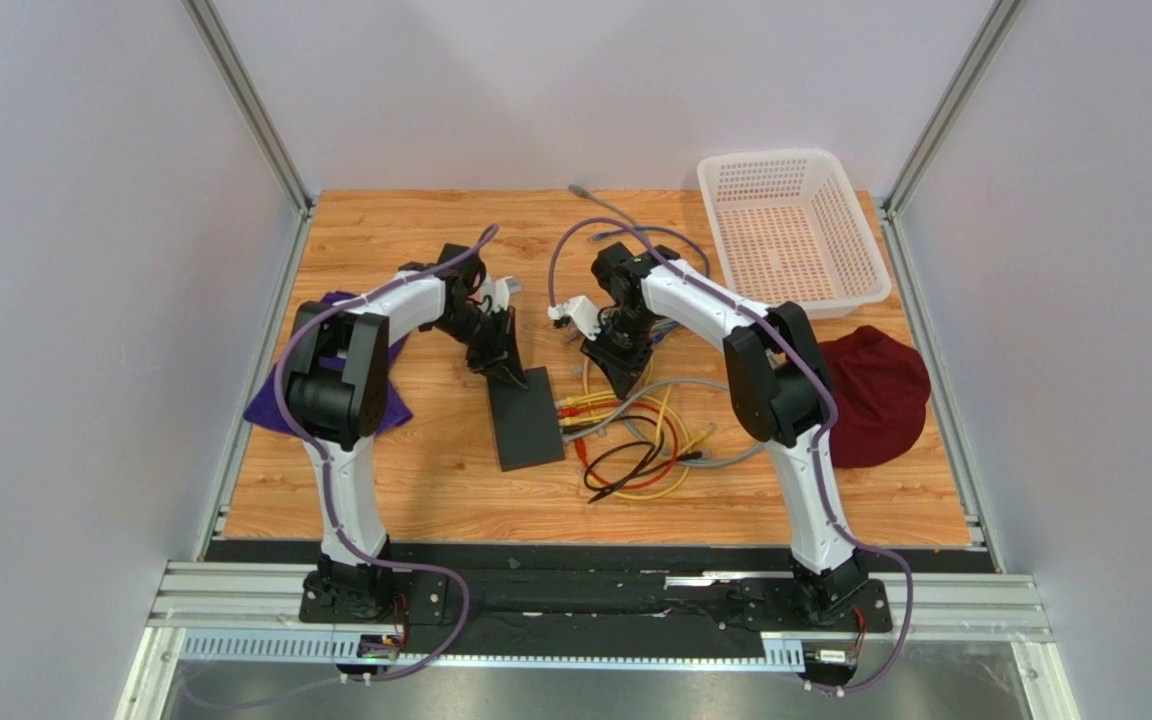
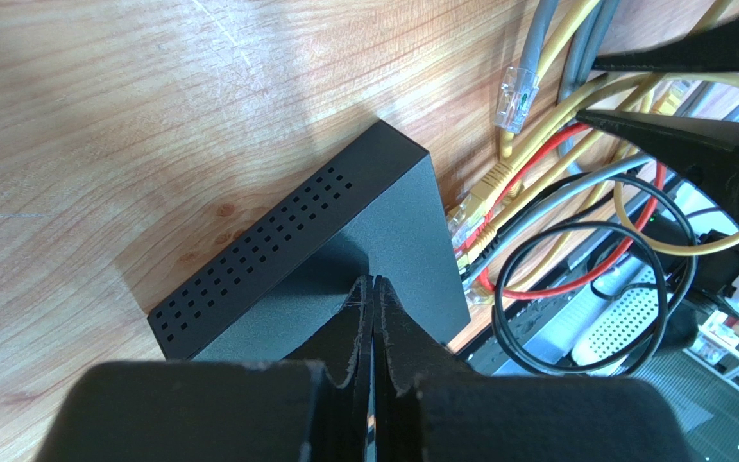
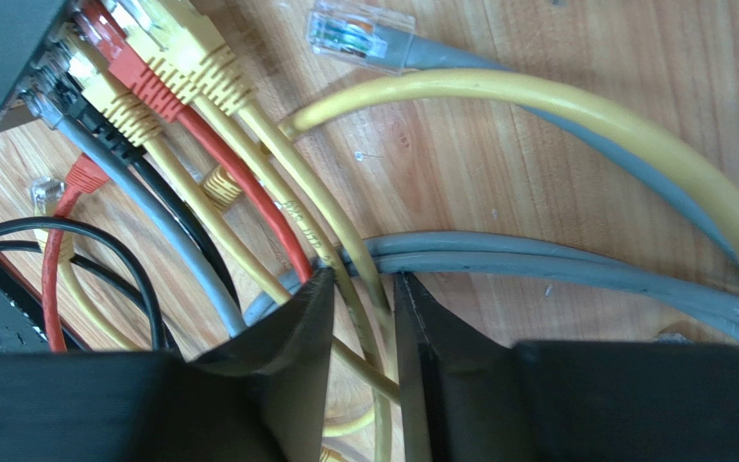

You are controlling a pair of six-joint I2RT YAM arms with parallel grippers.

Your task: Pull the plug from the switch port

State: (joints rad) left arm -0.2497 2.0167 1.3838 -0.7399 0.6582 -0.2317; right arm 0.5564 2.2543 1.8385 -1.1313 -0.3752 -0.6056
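Observation:
The flat black switch (image 1: 525,420) lies on the wooden table, with its sockets on the right edge. My left gripper (image 1: 504,368) is shut and empty, its tips (image 2: 375,281) pressed on the switch's top (image 2: 397,217) near its far end. Several plugs sit in the ports of the switch (image 3: 2,58): yellow (image 3: 195,63), red (image 3: 132,67), another yellow (image 3: 118,106), black and grey. My right gripper (image 3: 364,284) is open just right of the switch (image 1: 615,368). Two thin yellow cables (image 3: 344,241) run between its fingers, a short way from the plugs.
A tangle of yellow, red, grey and black cables (image 1: 639,450) lies right of the switch. A loose grey-cabled plug (image 3: 349,31) and a loose red plug (image 3: 82,173) lie on the wood. A white basket (image 1: 790,233) stands far right, with a maroon cloth (image 1: 875,393) below it and a purple cloth (image 1: 270,402) on the left.

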